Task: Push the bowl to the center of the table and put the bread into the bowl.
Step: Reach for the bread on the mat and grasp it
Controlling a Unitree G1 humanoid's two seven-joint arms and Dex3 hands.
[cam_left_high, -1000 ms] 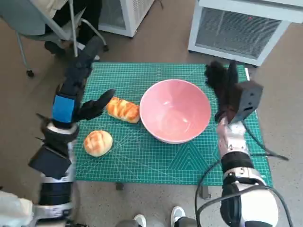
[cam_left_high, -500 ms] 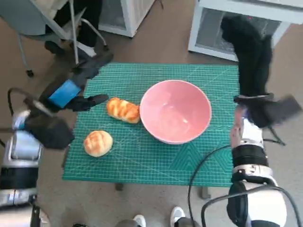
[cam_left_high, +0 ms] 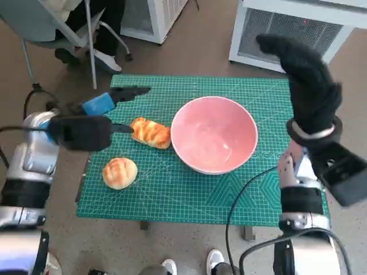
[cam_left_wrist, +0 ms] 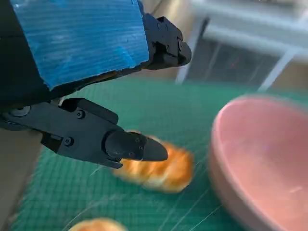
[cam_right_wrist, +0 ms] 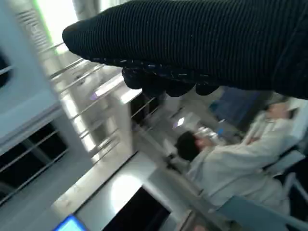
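Note:
A pink bowl (cam_left_high: 214, 133) stands near the middle of the green mat (cam_left_high: 172, 195), and shows again as the pink bowl (cam_left_wrist: 262, 159) in the left wrist view. A long glazed bread (cam_left_high: 150, 132) lies just left of it, seen also as the long bread (cam_left_wrist: 156, 168). A round bun (cam_left_high: 119, 173) sits nearer the front left, its top edge showing as the round bun (cam_left_wrist: 98, 225). My left hand (cam_left_high: 100, 110) hovers open beside the long bread, fingers apart, touching nothing. My right hand (cam_left_high: 304, 80) is raised high past the bowl's right side, holding nothing.
A white slatted unit (cam_left_high: 298, 28) stands behind the table on the right. A chair (cam_left_high: 63, 28) and a person's legs are at the back left. The right wrist view shows a seated person (cam_right_wrist: 231, 163) in white and pale cabinets.
My left arm has swung outward and lowered, the hand now lying level beside the long bread. My right hand has risen from beside the bowl into the air. Bowl and breads have not moved.

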